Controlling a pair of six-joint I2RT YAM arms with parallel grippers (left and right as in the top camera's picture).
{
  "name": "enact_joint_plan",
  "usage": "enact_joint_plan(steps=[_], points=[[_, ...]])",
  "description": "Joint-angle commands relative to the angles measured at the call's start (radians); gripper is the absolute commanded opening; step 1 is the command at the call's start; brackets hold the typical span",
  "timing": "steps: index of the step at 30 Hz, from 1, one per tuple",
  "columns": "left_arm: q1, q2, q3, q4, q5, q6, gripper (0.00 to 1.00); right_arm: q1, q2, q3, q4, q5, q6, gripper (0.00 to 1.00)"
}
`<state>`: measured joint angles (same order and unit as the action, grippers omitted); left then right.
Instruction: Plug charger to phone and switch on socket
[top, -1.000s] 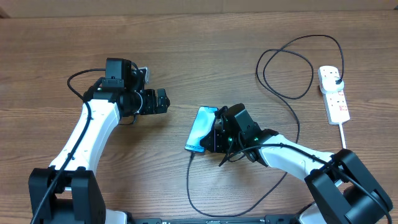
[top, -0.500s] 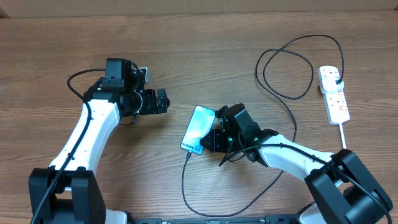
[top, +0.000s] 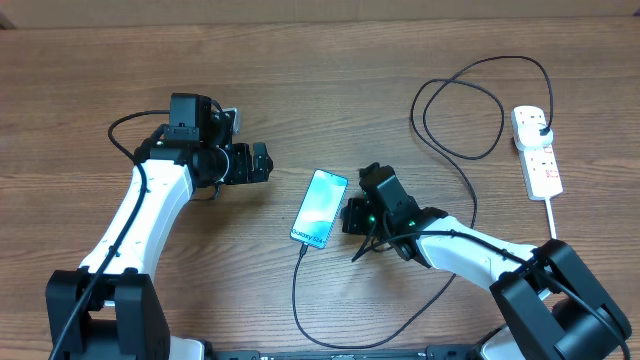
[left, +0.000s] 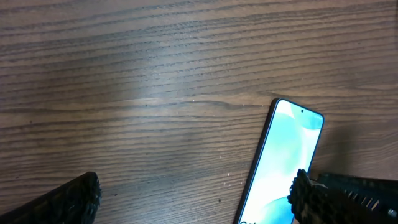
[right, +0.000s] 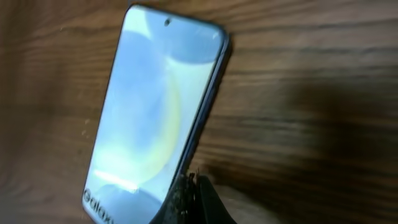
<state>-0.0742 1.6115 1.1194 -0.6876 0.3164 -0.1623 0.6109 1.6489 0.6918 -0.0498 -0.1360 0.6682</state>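
The slim teal-screened smartphone (top: 320, 207) lies mid-frame on the wooden worktop (top: 330, 80), with the right end effector (top: 348, 214) just beside it, its jaws shut, and the left end effector (top: 266, 163) spread wide at upper left.

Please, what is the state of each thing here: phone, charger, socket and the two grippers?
phone: flat on table, screen lit.
charger: plug in socket, tip at phone's end.
socket: switch position not readable.
left gripper: open, empty.
right gripper: beside phone, closed, empty.
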Motion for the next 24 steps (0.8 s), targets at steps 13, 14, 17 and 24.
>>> enact_joint_plan(steps=[13,14,17,24], points=[[0.003,-0.024,0.02,0.001,-0.013,-0.002,0.99,0.007,0.111,0.015,0.119,0.097,0.061,0.04],[0.003,-0.024,0.02,0.0,-0.013,-0.002,0.99,0.007,0.125,0.015,0.142,0.088,0.061,0.04],[0.003,-0.024,0.02,0.001,-0.013,-0.002,0.99,0.007,0.149,0.015,0.187,0.082,0.061,0.04],[0.003,-0.024,0.02,0.0,-0.013,-0.002,1.0,0.007,0.15,0.015,0.243,0.083,0.009,0.04]])
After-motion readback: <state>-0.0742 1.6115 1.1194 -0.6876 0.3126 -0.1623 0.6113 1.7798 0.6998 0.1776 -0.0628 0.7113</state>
